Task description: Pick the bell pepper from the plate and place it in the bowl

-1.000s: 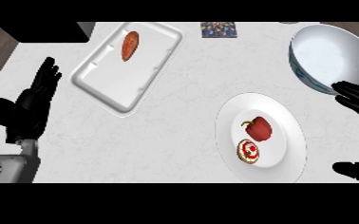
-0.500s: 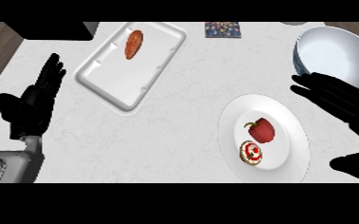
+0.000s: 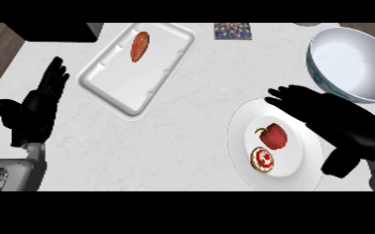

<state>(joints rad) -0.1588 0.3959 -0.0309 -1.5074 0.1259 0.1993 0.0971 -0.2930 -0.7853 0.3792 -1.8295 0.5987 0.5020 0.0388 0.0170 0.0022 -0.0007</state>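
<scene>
Head view: the right hand (image 3: 326,116) is held open over the top right of the white plate (image 3: 242,129), fingers spread wide and nothing held, likely so the red bell pepper (image 3: 273,136) just below it can be grabbed. A small round pastry (image 3: 263,159) is kept beside the pepper. The bowl (image 3: 330,44) is set near, above the plate. The left hand (image 3: 36,111) is rested open at the left edge

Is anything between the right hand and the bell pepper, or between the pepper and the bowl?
Nothing visible blocks either. The right hand, open, hovers beside the bell pepper on the plate; the bowl lies beyond the hand.
</scene>
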